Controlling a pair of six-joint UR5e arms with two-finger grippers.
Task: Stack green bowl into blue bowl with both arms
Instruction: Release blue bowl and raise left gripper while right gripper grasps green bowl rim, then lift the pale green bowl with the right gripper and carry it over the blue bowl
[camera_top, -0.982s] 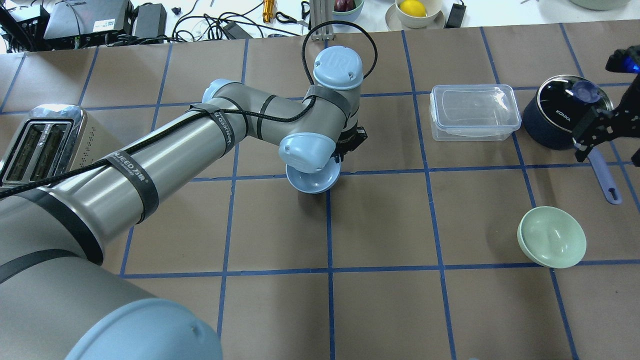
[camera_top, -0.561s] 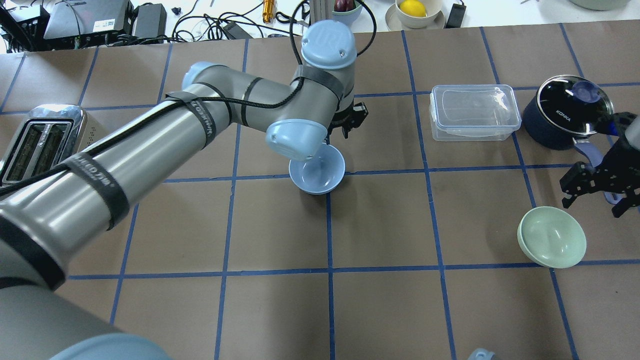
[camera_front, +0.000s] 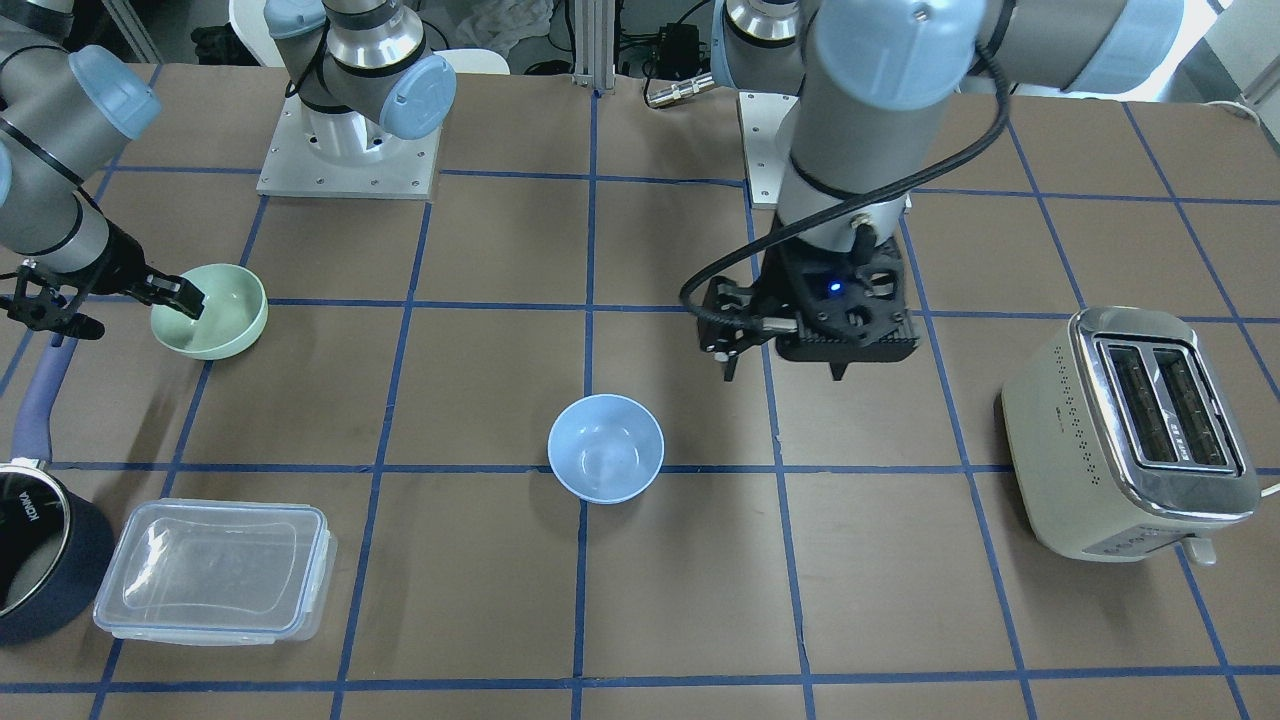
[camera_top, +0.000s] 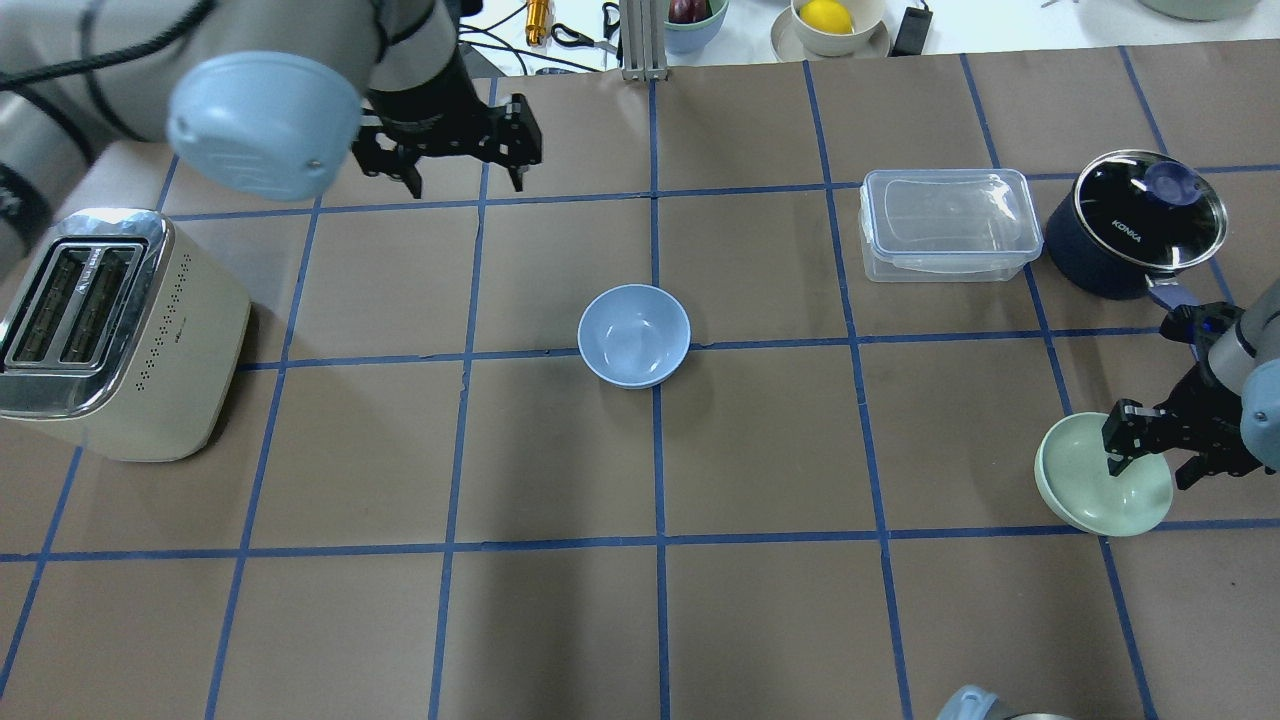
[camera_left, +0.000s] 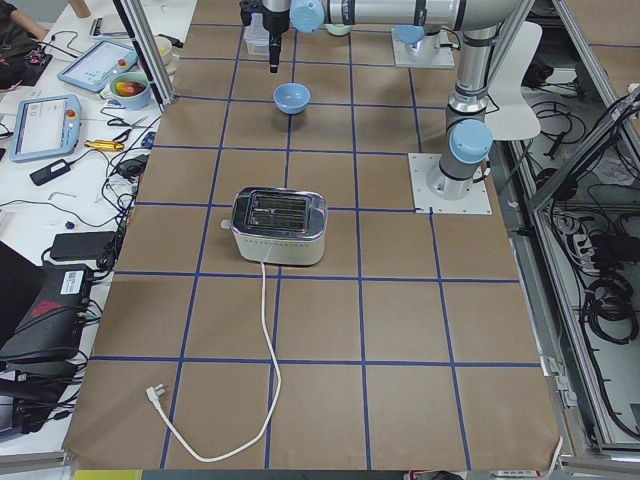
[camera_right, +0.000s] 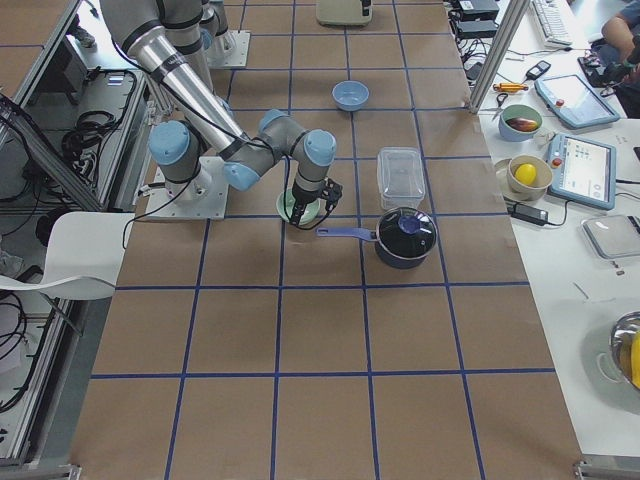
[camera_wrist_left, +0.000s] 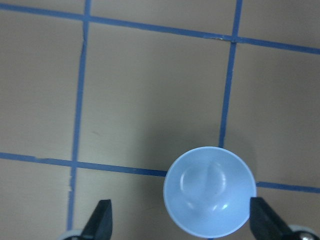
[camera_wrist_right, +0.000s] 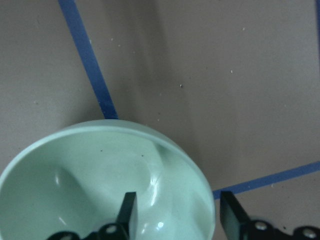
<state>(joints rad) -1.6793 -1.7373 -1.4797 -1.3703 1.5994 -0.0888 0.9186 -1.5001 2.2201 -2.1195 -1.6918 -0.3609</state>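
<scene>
The blue bowl (camera_top: 634, 335) stands upright and alone at the table's middle; it also shows in the front view (camera_front: 605, 448) and the left wrist view (camera_wrist_left: 210, 192). My left gripper (camera_top: 465, 185) is open and empty, raised, beyond the bowl and to its left. The green bowl (camera_top: 1085, 495) sits at the right, but at the left in the front view (camera_front: 222, 318). My right gripper (camera_top: 1152, 470) is open and straddles its right rim. In the right wrist view one finger (camera_wrist_right: 127, 212) is inside the green bowl (camera_wrist_right: 90, 175) and the other outside.
A toaster (camera_top: 120, 340) stands at the left edge. A clear lidded container (camera_top: 948, 225) and a dark navy saucepan (camera_top: 1135, 225) with a long handle stand far right, just beyond the green bowl. Cables and dishes lie past the table's far edge.
My left arm has drawn back from over the blue bowl to the far left, leaving the bowl in place. My right gripper has come down from near the saucepan onto the green bowl's rim.
</scene>
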